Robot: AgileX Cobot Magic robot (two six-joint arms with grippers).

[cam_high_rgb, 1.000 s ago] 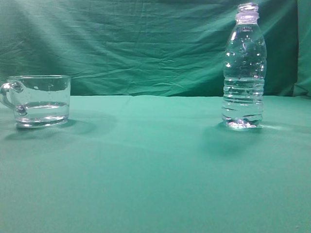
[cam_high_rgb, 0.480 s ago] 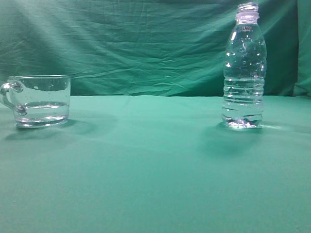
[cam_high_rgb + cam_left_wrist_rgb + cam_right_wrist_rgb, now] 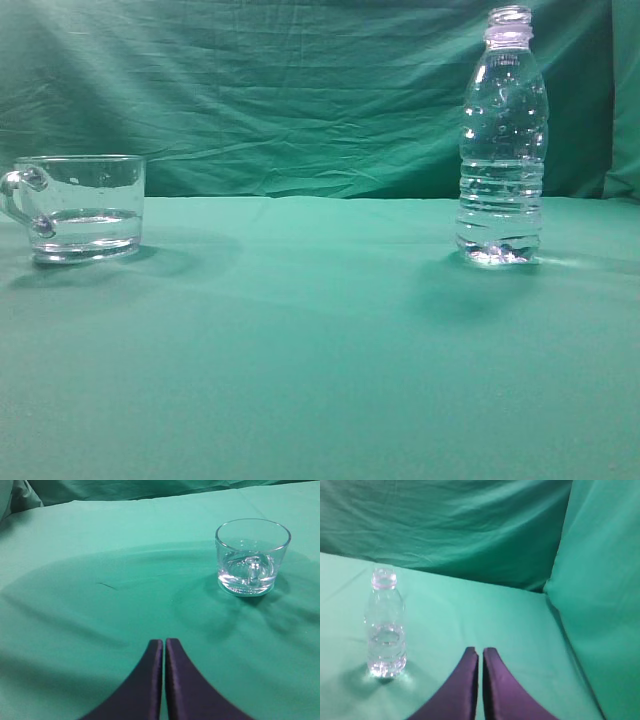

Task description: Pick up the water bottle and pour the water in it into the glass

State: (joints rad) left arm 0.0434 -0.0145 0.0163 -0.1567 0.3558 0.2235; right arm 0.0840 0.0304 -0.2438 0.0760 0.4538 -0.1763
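The water bottle [image 3: 501,150] stands upright on the green cloth at the right, uncapped, with water up to about the middle. It also shows in the right wrist view [image 3: 385,625], left of and beyond my right gripper [image 3: 480,652], which is shut and empty. The glass [image 3: 85,207] sits at the far left, handle to the left, with some water in its bottom. In the left wrist view the glass [image 3: 252,557] is up and to the right of my left gripper [image 3: 164,642], which is shut and empty. Neither gripper shows in the exterior view.
Green cloth covers the table [image 3: 320,350] and hangs as a backdrop [image 3: 280,90]. A draped green wall [image 3: 605,590] rises at the right of the right wrist view.
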